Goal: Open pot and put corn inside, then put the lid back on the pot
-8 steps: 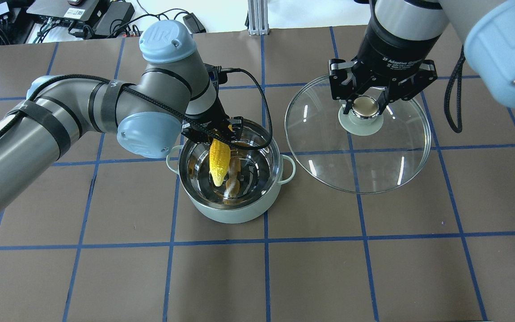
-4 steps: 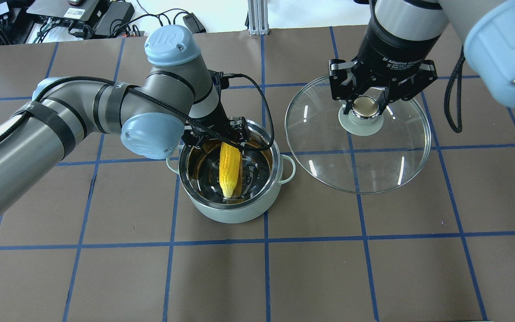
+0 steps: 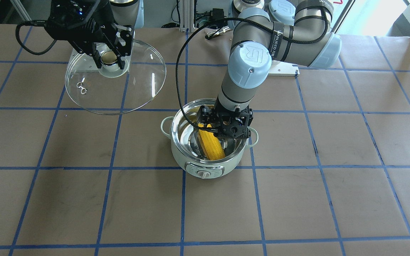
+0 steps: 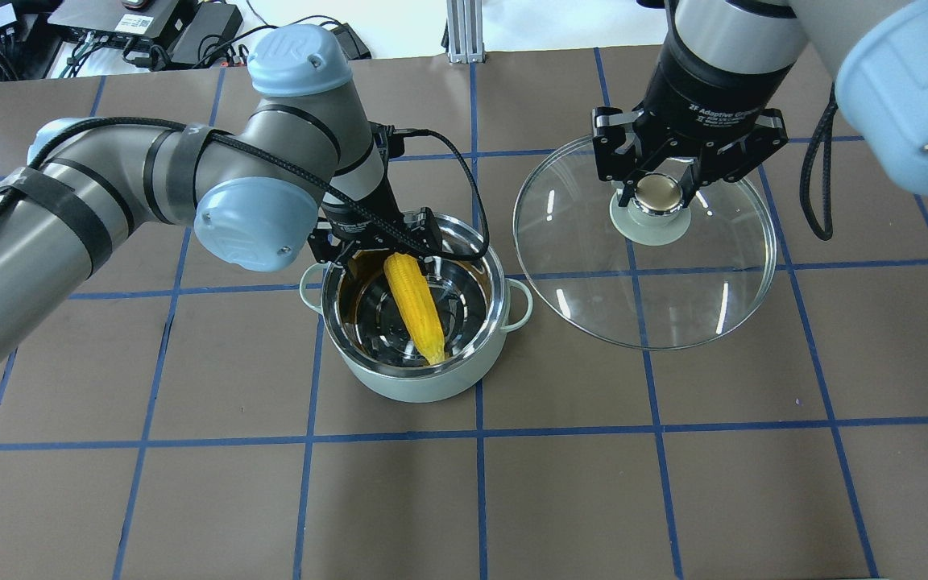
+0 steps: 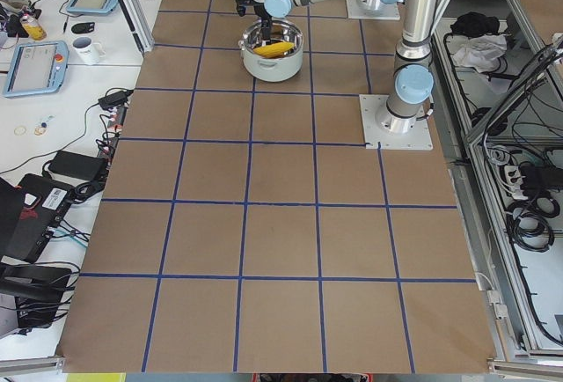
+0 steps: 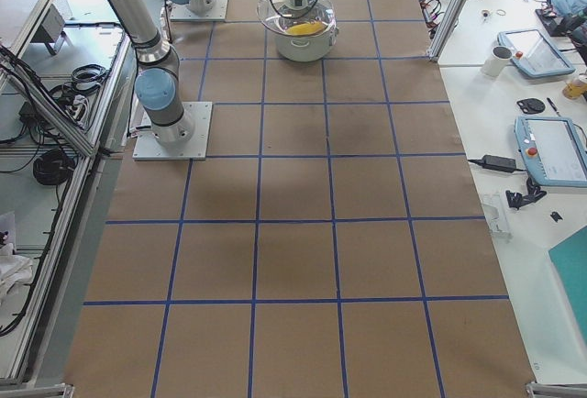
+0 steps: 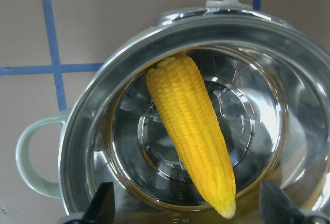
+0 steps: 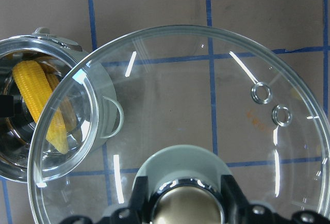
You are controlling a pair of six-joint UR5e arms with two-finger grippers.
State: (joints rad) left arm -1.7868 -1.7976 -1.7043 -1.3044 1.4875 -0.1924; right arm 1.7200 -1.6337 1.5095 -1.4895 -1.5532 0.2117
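Note:
The mint-green pot (image 4: 464,379) stands open near the table's middle, its dial panel (image 3: 205,173) facing away from me. The yellow corn (image 4: 416,310) lies free inside it, leaning on the steel wall, tip toward the near right; it also shows in the left wrist view (image 7: 191,131). My left gripper (image 4: 375,242) is open just above the pot's middle, one finger on each side of the corn. My right gripper (image 4: 660,189) is shut on the beige knob of the glass lid (image 4: 673,290) and holds it in the air to the right of the pot.
The left arm's black cable (image 4: 472,201) loops over the pot's far side. Boxes and cables (image 4: 150,24) and an aluminium post (image 4: 464,32) stand beyond the table's far edge. The brown table surface (image 4: 593,483) carries a grid of blue tape.
The left gripper released the hanging corn into the pot and opened. The corn now lies tilted inside, tip swung to the right. The right gripper and lid have not moved.

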